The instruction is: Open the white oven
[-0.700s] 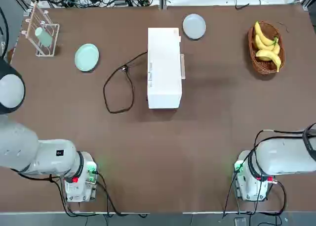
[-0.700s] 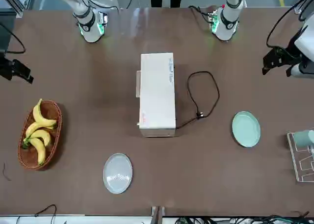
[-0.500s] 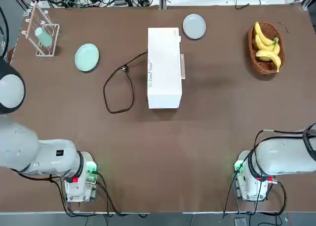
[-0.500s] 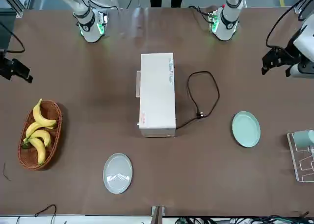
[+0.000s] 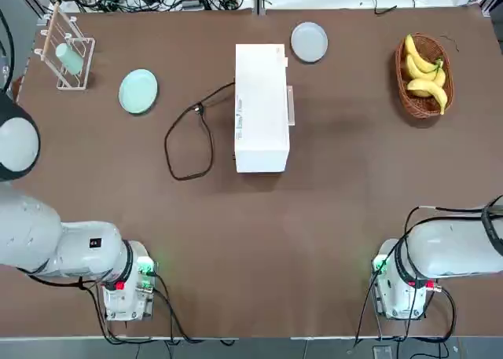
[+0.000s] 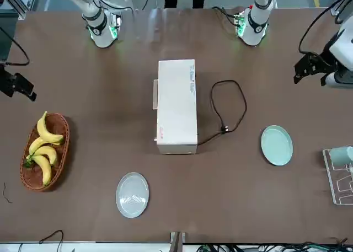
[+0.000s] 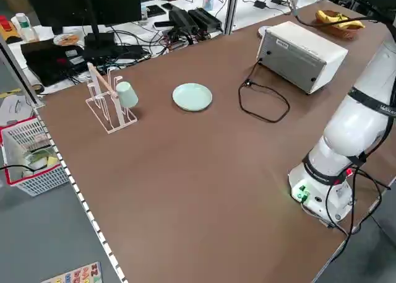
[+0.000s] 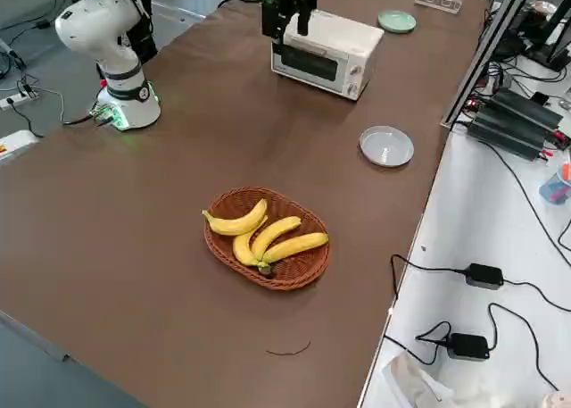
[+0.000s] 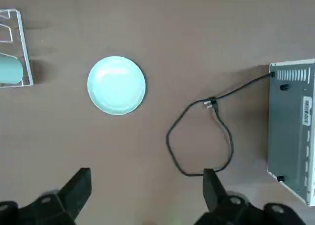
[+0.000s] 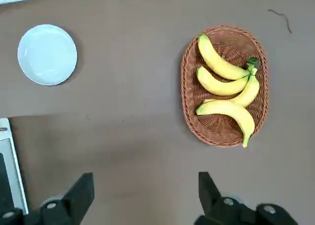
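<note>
Both grippers hang high above the table with nothing between their fingers. In the left wrist view the left gripper (image 9: 145, 195) shows its two black fingers wide apart at the lower edge of the frame, and in the right wrist view the right gripper (image 10: 145, 193) stands open in the same way. Neither one is near the appliance; in the front view the left gripper is at the right edge of the frame and the right gripper at the left edge.

Farther out, the white oven (image 5: 261, 108) stands a little above the centre of the top view, its long side running up and down the frame. Its black power cord (image 5: 189, 135) lies in a loose loop on the brown table (image 5: 259, 241) to the left of it. The door looks shut. In the right side view the glass front faces the camera, in the upper middle of the frame, with two knobs at its right end. In the top view a thin pale bar shows along the right side of the oven; I judge this is the door handle.

I think the oven is a stiff metal box, rather light for its size, so it may slide on the smooth table if the door is pulled hard. The handle bar is the natural place to grip, probably for the right gripper, which is on that side. The glass is fragile and should not be pushed.

Beyond the oven a small grey plate (image 5: 309, 42) lies just beside its far corner, near enough to matter if the door swings down.
</note>
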Robot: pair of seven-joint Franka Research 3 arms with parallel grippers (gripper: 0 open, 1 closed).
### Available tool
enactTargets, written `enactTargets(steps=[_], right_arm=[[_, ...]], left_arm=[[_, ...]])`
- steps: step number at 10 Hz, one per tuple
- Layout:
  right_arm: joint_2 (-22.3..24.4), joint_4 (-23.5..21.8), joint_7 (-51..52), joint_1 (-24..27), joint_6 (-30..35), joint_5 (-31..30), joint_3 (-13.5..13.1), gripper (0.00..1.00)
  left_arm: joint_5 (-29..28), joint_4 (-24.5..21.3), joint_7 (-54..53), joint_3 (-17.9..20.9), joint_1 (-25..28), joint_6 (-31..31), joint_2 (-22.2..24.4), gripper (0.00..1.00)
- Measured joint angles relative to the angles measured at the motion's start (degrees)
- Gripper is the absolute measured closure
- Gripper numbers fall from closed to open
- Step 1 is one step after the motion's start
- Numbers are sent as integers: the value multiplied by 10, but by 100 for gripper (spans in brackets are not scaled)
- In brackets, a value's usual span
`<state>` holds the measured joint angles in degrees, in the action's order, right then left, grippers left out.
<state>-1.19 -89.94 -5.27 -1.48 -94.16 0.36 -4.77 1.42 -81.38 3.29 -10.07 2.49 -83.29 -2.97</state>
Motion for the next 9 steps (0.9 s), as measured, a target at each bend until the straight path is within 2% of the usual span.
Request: enactTargets(steps=[3,5,6,8,9], right_arm=[[-14,-70,24,-13,-48,27,1,62],[-26,-134,30,-68,-115,122,4,93],[-29,-173,30,-94,-143,192,6,99],[-30,-229,30,-132,-176,298,27,99],[-29,-254,30,-146,-217,340,50,99]], left_arm=[[29,-2,107,-20,-20,1,-16,0],[31,-14,183,-46,-62,-41,-38,1],[31,-32,240,-53,-95,-83,-47,3],[30,-62,310,-57,-152,-132,-62,16],[24,-66,334,-57,-175,-143,-71,31]])
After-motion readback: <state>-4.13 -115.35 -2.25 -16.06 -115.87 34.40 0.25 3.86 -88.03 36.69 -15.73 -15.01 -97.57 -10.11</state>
